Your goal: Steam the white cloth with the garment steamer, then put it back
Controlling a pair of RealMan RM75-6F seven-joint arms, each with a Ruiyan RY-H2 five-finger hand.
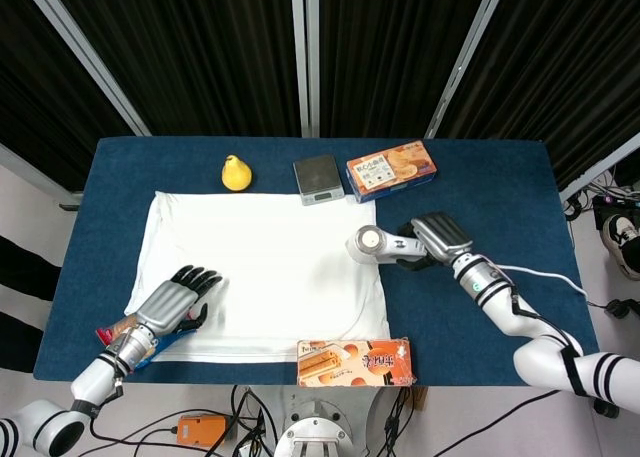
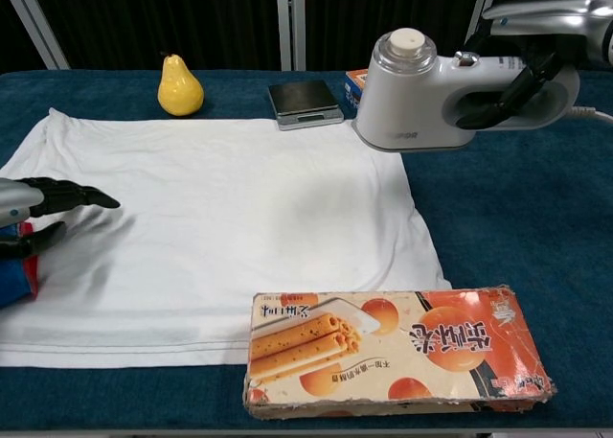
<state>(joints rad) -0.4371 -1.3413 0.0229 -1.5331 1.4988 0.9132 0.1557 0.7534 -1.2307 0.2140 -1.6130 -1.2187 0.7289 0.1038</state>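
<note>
A dark blue table (image 1: 520, 197) stands before black curtains, with a white cloth (image 1: 265, 277) spread flat over its centre-left. At right of centre in the head view, the right hand (image 1: 440, 239) grips the handle of the garment steamer (image 1: 385, 245), fingers wrapped through the handle loop; the chest view shows the steamer (image 2: 421, 91) lifted clear of the table, its round head hanging over the cloth's upper right corner, a white cord trailing off to the right. At lower left, the left hand (image 1: 172, 305) rests with fingers spread and extended on the cloth's left edge, holding nothing, partly covering a blue snack bag (image 1: 125, 332) beneath it. Further out, an orange biscuit box (image 1: 355, 362) lies at the bottom edge just below the cloth; along the top edge sit a yellow pear (image 1: 236, 173), a small grey scale (image 1: 318, 179) and a blue cookie box (image 1: 391, 169).
</note>
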